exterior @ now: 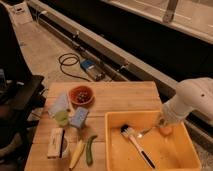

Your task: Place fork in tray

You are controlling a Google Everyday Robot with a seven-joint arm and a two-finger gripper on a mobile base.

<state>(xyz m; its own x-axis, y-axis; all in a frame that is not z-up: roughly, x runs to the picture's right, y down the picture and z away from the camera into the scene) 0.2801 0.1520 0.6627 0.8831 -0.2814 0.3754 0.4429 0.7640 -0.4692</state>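
Note:
The yellow-orange tray [115, 150] stands on the front right of the wooden table. In it lies a brush [136, 144] with a pale head and a mostly pale handle. The slim silver fork [145, 132] shows above the tray, just right of the brush head, and points up-right toward my gripper. My gripper [164, 128] is above the tray near its far right corner, at the end of the white arm [195, 100]. It holds the fork's end.
Left of the tray are a small red bowl [81, 95], a blue sponge [78, 117], a green cup [61, 118], a white box [55, 143], a banana [77, 153] and a green vegetable [90, 149]. A cable and a blue device [90, 67] lie on the floor behind.

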